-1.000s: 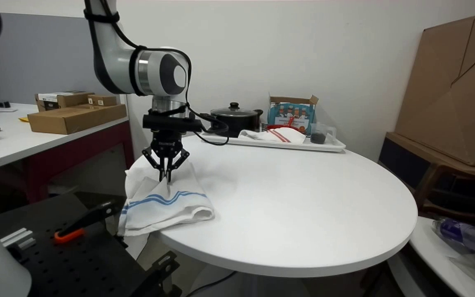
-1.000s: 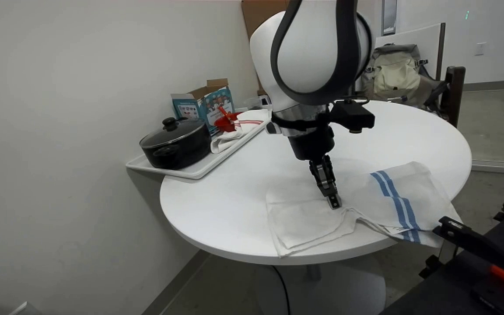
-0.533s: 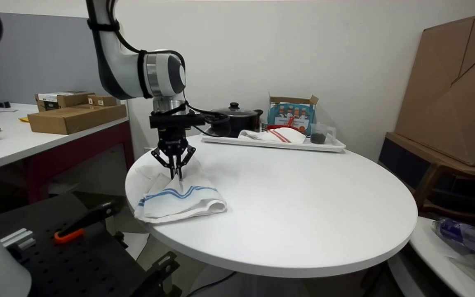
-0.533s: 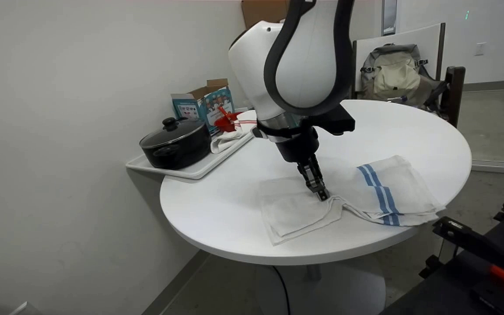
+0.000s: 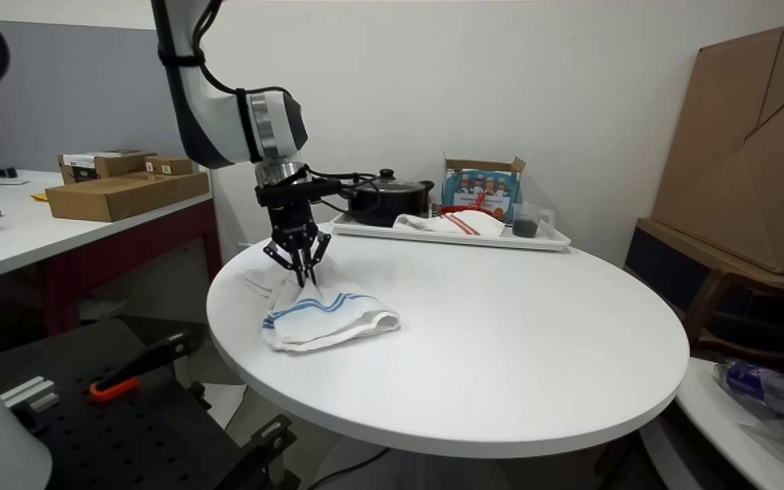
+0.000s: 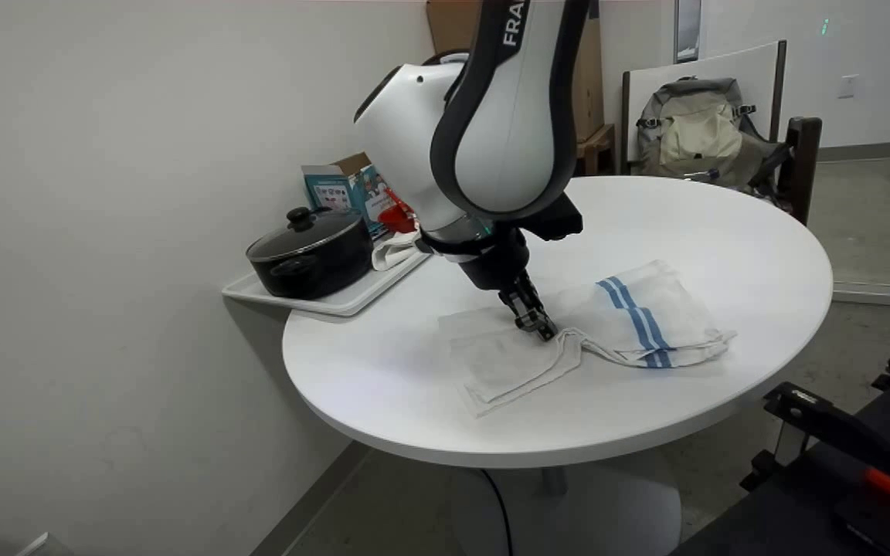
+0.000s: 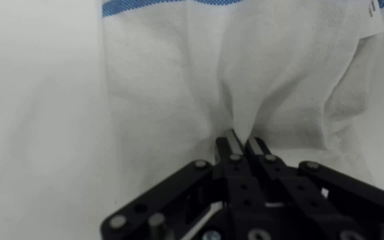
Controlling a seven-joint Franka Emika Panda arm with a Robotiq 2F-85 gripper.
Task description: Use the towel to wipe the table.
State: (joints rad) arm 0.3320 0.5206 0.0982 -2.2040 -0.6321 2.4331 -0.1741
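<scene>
A white towel (image 5: 331, 320) with blue stripes lies spread and partly folded on the round white table (image 5: 514, 340), close to the rim on the robot's side. In both exterior views all of it rests on the tabletop. My gripper (image 6: 547, 333) slants down to the cloth near its middle, jaws shut. From the wrist, a pinched fold of the towel (image 7: 165, 83) runs up between the tips of the gripper (image 7: 244, 138), with creases fanning out from it. The part of the cloth beneath the fingers is hidden.
A white tray (image 5: 548, 243) at the table's wall side bears a black pot (image 5: 392, 204), a blue box (image 5: 480, 189), a red-striped cloth (image 5: 463, 223) and a clear cup (image 5: 527, 221). A dark perforated platform (image 5: 126, 435) with clamps stands beside the table.
The gripper has dragged the towel inward from the table's rim and tilted more. A corner that hung over the edge one second ago now lies on the tabletop. The grip has stayed shut.
</scene>
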